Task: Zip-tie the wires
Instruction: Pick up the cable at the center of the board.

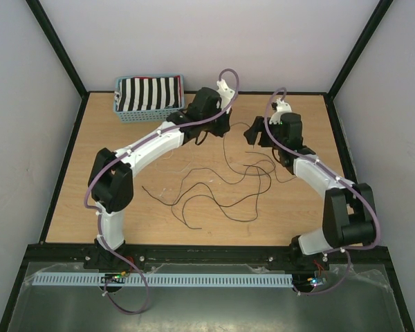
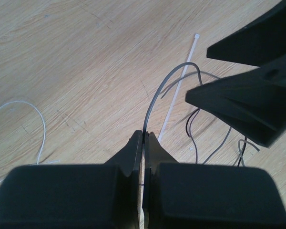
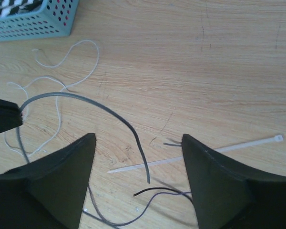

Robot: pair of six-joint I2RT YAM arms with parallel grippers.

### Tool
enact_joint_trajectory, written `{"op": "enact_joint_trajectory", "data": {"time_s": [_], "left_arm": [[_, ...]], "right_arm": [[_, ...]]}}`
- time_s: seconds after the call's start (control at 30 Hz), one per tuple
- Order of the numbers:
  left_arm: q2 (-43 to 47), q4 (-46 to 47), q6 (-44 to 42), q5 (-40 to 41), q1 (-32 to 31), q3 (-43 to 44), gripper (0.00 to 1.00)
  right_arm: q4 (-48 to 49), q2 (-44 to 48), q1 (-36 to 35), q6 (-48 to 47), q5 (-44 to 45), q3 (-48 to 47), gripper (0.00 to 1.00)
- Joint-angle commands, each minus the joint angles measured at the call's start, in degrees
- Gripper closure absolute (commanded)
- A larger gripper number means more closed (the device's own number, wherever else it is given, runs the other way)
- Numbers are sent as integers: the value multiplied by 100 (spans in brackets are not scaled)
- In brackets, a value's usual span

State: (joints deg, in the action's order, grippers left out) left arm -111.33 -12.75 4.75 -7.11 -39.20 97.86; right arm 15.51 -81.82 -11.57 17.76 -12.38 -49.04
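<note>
Clenched left tool (image 2: 144, 134) pinches one of the wires (image 2: 154, 97); right tool (image 3: 138, 138) gapes above the zip tie (image 3: 238, 146).

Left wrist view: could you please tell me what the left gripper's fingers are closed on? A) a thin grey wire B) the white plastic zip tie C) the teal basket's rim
A: the left gripper is shut on the thin grey wire, which arcs up from it; the white plastic zip tie lies loose on the table.
</note>
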Motion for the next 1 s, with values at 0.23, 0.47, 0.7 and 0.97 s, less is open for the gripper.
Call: {"op": "enact_joint_trajectory", "data": {"time_s": [0.23, 0.47, 0.7, 0.97], "left_arm": [[343, 152, 26, -46, 0, -235, 100], [436, 167, 29, -128, 0, -339, 97], [793, 231, -479, -384, 102, -579, 44], [1500, 436, -1498, -1437, 182, -1185, 29]], "right_arm": [[290, -546, 20, -150, -364, -585, 84], [0, -179, 19, -314, -371, -614, 100], [-1156, 191, 23, -824, -631, -870, 100], [-2789, 414, 23, -915, -1570, -1202, 100]]}}
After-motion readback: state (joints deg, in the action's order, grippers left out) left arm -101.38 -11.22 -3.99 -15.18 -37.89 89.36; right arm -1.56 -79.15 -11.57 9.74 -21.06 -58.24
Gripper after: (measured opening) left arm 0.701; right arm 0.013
